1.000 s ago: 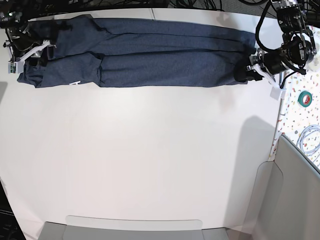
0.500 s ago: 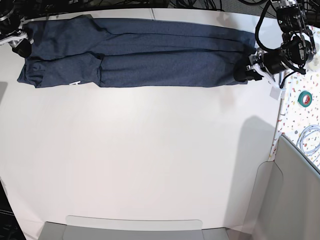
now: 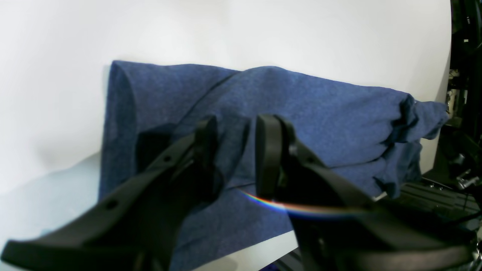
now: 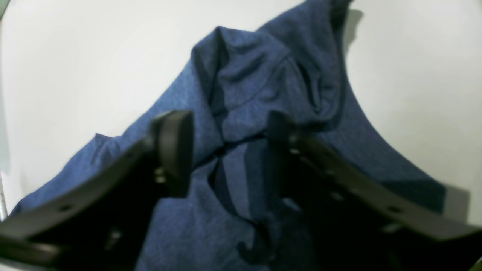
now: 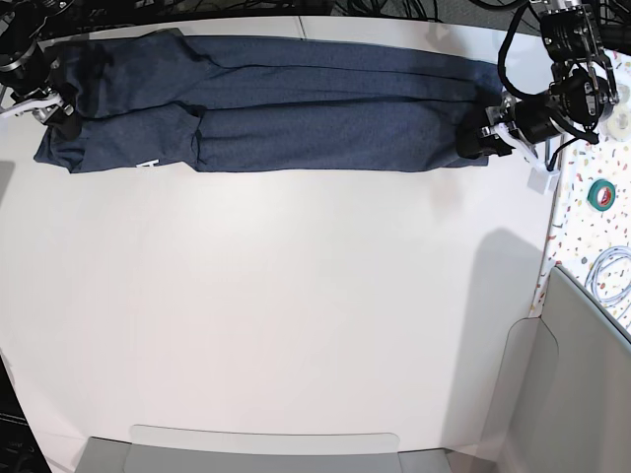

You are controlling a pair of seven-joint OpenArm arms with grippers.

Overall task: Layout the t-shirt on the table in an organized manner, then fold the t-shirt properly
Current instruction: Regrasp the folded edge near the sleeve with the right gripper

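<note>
— Where's the t-shirt [image 5: 286, 108] sitting now?

— Along the far edge of the worktop [image 5: 296, 315], folded into a long narrow band, plain side up, with just a speck of white print peeking out near the sleeve end.

— And the arms?

— One at each end. The left gripper [image 3: 235, 150] has its jaws part open above the hem end; from its wrist view cloth shows between them, but well below, so I'd say it's not pinching the shirt. The right gripper [image 4: 226, 150] is over the bunched sleeve end, jaws spread, nothing between them but air; the cloth lies below.

— So what's the job in hand?

— Looks to me like tidying the band before the next fold. The sleeve end is lumpy, with a ridge and a tucked pocket.

— How to do it well?

— I'd bring the right jaws down on the outer corner, take all layers together, not only the top ridge, then pull gently away from the left so the band goes taut and flat. Tug too hard and the folded edges may slide apart.
</note>
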